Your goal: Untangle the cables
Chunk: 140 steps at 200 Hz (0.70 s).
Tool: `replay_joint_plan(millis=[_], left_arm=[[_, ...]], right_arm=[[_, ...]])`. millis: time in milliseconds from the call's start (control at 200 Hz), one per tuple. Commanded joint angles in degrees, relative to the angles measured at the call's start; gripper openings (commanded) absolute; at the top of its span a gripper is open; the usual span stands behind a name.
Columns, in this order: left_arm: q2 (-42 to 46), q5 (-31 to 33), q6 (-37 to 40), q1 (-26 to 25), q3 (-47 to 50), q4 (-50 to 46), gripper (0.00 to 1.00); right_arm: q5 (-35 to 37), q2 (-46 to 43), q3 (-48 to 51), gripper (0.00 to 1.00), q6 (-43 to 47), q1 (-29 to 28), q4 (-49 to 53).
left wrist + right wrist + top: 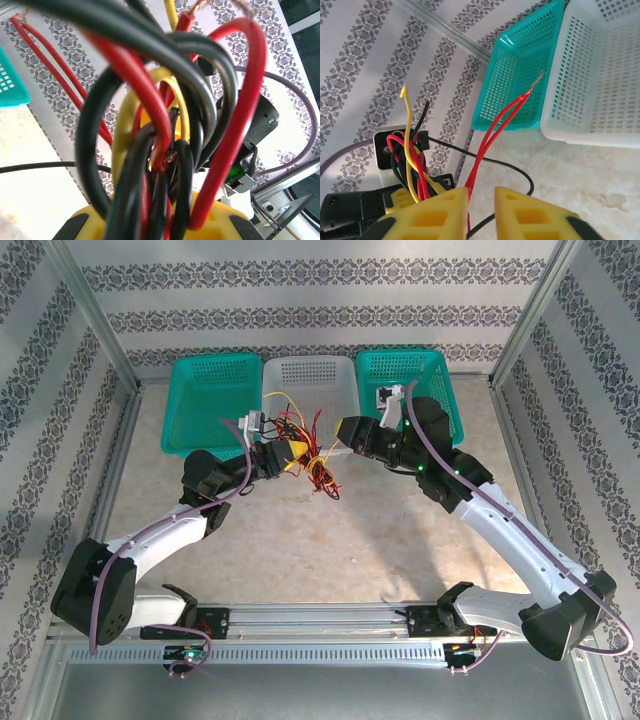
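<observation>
Left gripper (289, 453) clamped on cables (305, 455): red, black and yellow strands, glossy round insulation, looped and crossed just ahead of its yellow fingers (217, 225). Right gripper (481, 210) faces it across tangle, jaws slightly apart, red pair running through gap beside one finger, frayed bare ends beyond tips. Perforated plastic teal basket (520, 75) and white basket (600, 75) close beyond tangle. Bare beige tabletop (330, 550) behind both grippers, toward bases. Metal frame post (96, 318) off to side.
</observation>
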<state>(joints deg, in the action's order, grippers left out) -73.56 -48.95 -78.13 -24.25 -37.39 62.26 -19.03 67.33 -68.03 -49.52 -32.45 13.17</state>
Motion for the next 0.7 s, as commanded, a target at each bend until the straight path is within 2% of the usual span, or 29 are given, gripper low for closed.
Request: replay_joint_plan(millis=[0, 75, 225, 345, 520, 620, 695], left_arm=[[0.4, -1.7, -1.6, 0.4, -1.2, 6.4, 0.00], [0.5, -2.5, -1.6, 0.4, -1.9, 6.4, 0.00], [0.9, -1.2, -1.0, 0.4, -3.7, 5.4, 0.00], [-0.4, 0.7, -3.9, 0.4, -4.9, 12.7, 0.00], [-2.4, 8.6, -5.5, 0.4, -6.2, 19.5, 0.00], [-0.3, 18.1, -0.2, 0.4, -3.7, 17.3, 0.00], [1.7, 24.5, 5.0, 0.5, -2.9, 13.2, 0.00]], right_arm=[[-1.1, -0.3, 1.9, 0.12, -1.1, 0.6, -3.0], [-0.9, -0.7, 2.9, 0.00, -1.3, 0.8, -3.4], [0.6, -1.8, 6.9, 0.00, -1.8, 1.2, -4.0], [2.1, -2.2, 10.1, 0.00, -2.5, 1.2, -4.9], [4.5, -4.3, 18.3, 0.00, -9.3, 0.6, -15.1], [3.5, -3.3, 20.3, 0.00, -12.0, -1.1, -19.4], [6.9, -3.7, 23.0, 0.00, -13.8, -4.3, -22.9]])
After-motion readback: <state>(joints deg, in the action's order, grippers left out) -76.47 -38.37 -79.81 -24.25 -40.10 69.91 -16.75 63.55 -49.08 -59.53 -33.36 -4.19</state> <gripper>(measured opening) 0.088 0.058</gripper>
